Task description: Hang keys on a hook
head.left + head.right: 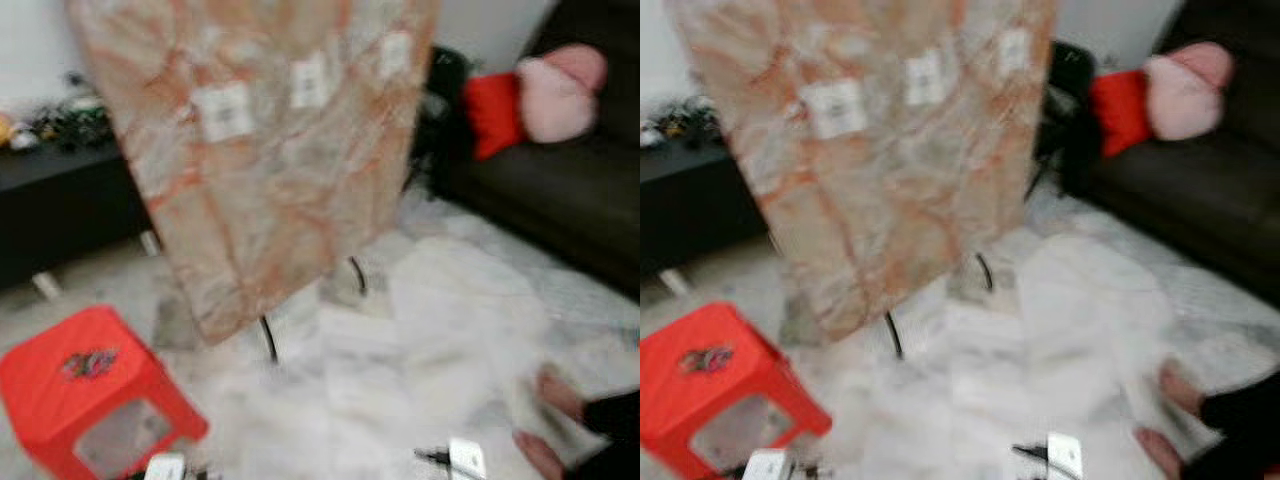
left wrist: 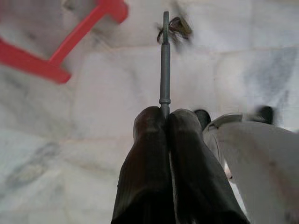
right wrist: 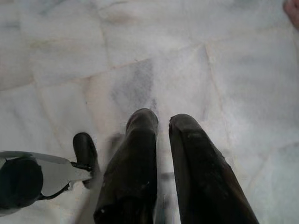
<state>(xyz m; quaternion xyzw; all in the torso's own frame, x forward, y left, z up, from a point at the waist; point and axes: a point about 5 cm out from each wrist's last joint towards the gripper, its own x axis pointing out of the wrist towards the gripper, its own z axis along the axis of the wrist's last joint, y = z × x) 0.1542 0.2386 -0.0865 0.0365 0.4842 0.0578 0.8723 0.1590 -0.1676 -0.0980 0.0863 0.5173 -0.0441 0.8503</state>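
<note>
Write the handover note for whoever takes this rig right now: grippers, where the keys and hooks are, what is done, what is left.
Left gripper: shut on a thin grey rod with the keys dangling at its far tip, above the marble floor near the red stool.
Right gripper: slightly open, holding nothing, pointing at the floor.
Ahead: a tilted marble-patterned board on a stand, with three white tags; the blur hides any hooks.
A person's feet are at the right.
Done: keys picked up. Left: approach the board, find a hook, hang the keys.

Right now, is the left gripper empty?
No: the left gripper is shut on a grey rod with keys at its tip.
</note>
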